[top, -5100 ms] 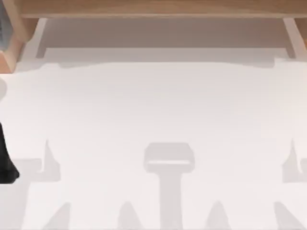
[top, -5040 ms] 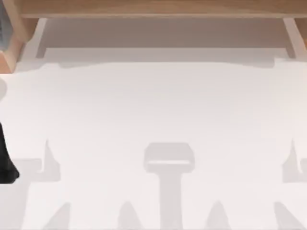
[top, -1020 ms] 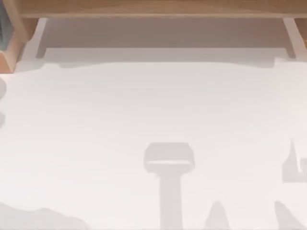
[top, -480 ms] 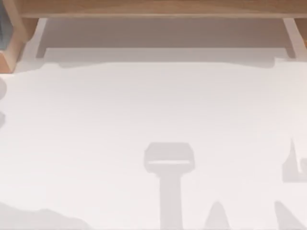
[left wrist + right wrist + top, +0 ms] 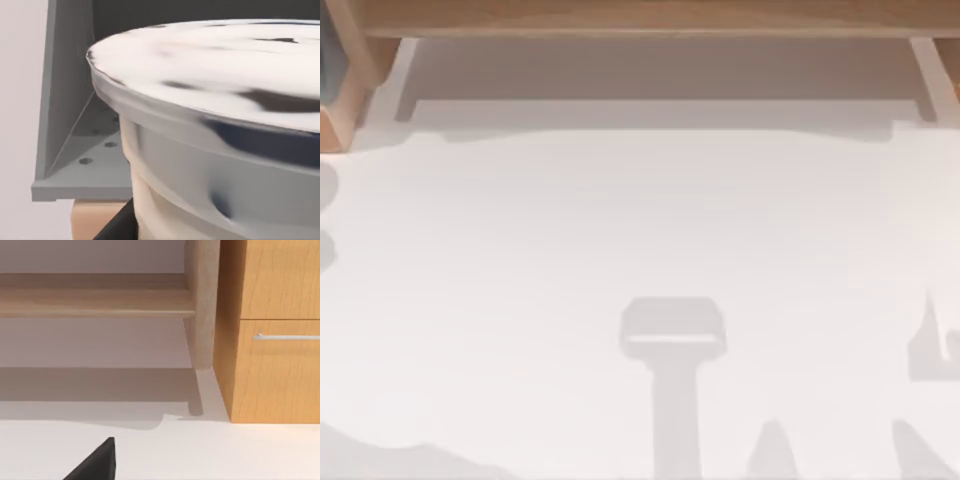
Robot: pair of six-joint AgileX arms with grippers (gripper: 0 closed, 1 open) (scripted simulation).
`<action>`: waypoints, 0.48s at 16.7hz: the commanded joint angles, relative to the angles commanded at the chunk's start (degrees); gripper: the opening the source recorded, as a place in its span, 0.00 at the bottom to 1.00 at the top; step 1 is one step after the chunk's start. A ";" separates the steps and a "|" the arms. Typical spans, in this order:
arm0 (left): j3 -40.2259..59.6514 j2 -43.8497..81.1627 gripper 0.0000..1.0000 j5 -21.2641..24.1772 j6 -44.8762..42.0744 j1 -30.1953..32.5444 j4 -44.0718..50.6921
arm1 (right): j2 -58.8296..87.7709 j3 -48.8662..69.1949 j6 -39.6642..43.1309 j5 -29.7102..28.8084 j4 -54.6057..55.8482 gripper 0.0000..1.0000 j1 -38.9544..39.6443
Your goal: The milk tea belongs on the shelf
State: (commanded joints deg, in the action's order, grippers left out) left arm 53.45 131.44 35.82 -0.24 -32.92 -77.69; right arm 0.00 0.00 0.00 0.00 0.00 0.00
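The milk tea point(image 5: 215, 150) looms very close in the left wrist view, a pale cup with a white, dark-smudged round end, in front of a grey bracket point(image 5: 75, 125). Whether the left hand is grasping it, I cannot tell. From above, the shelf point(image 5: 650, 20) runs along the far edge of the white worktop point(image 5: 640, 230), its recess bare. In the right wrist view, a wooden drawer cabinet point(image 5: 272, 330) stands beside the shelf's upright.

The milk tea point(image 5: 210, 125) sits so close before the left hand that it is blurred and cut by the edges. Of the right hand point(image 5: 95, 462) one dark tip shows; its state is unclear. The shelf point(image 5: 640, 18) is cut at the top.
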 joint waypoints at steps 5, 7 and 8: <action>-4.59 -7.04 0.00 -0.72 1.90 7.84 0.67 | 0.00 0.00 0.00 0.00 0.00 1.00 0.00; -8.50 -10.84 0.00 -1.83 3.10 14.60 2.73 | 0.00 0.00 0.00 0.00 0.00 1.00 0.00; -9.94 -12.31 0.00 -2.59 3.62 18.40 3.84 | 0.00 0.00 0.00 0.00 0.00 1.00 0.00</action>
State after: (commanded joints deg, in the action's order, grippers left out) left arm 43.52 119.13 33.23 3.38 -14.52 -73.85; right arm 0.00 0.00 0.00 0.00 0.00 0.00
